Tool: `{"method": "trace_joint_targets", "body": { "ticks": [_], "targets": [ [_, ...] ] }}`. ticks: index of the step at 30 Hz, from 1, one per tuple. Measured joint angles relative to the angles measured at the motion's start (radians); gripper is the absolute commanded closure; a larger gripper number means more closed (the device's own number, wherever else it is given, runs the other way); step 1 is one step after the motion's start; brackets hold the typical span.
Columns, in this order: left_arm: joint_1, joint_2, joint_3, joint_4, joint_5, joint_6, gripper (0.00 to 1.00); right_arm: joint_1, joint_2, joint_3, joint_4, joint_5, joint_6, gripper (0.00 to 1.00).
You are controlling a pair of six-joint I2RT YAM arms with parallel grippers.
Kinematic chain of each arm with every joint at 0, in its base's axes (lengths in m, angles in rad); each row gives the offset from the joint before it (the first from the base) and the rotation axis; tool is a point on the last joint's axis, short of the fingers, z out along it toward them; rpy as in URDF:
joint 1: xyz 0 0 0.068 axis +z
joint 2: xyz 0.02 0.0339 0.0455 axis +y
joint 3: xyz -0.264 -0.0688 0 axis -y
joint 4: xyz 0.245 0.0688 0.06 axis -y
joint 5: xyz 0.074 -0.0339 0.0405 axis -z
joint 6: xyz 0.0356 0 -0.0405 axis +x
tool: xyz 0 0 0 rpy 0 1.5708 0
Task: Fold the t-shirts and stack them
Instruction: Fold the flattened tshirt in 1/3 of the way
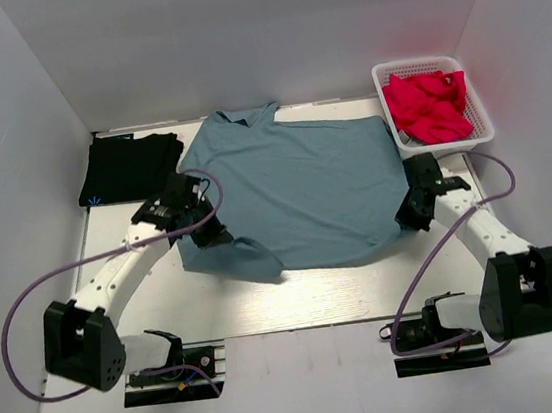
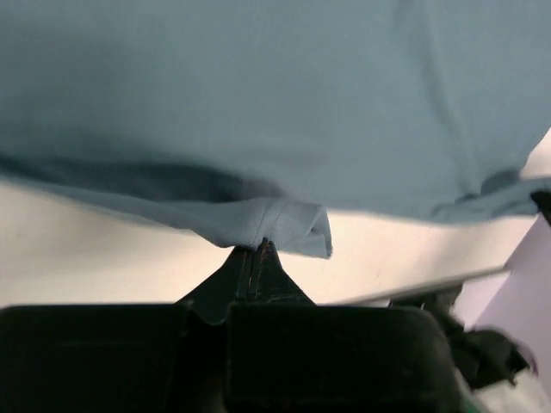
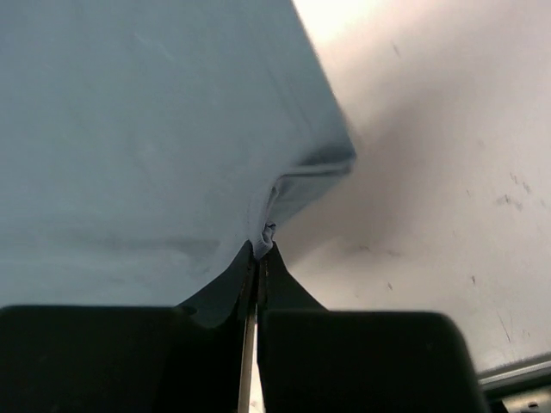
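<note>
Your left pincer (image 2: 258, 251) is clamped tight on a folded edge of the blue-grey t-shirt (image 1: 299, 189), and your right pincer (image 3: 261, 248) pinches its opposite edge. The shirt lies spread across the middle of the table (image 1: 347, 293). The black t-shirt (image 1: 130, 166) sits folded at the far left; a white basket (image 1: 420, 64) of red cloth (image 1: 430, 105) stands far right.

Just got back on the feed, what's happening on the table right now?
Both arms are working the blue-grey t-shirt, which lies spread on the table. The left gripper is shut on its left edge, the right gripper on its right edge. A black t-shirt lies folded at far left. A white basket at far right holds red cloth.
</note>
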Motion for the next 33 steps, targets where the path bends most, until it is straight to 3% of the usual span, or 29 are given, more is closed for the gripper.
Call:
{"method": "trace_joint_targets", "body": {
  "ticks": [5, 13, 33],
  "targets": [
    [0.005, 0.1, 0.139, 0.03, -0.126, 0.006, 1.0, 0.0, 0.1, 0.118, 0.019, 0.005, -0.017, 1.0],
    [0.028, 0.125, 0.249, 0.118, -0.286, 0.029, 1.0, -0.001, 0.224, 0.235, 0.029, 0.011, -0.028, 1.0],
    [0.084, 0.361, 0.422, 0.37, -0.366, 0.24, 1.0, -0.014, 0.444, 0.507, -0.002, 0.09, -0.037, 1.0]
  ]
}}
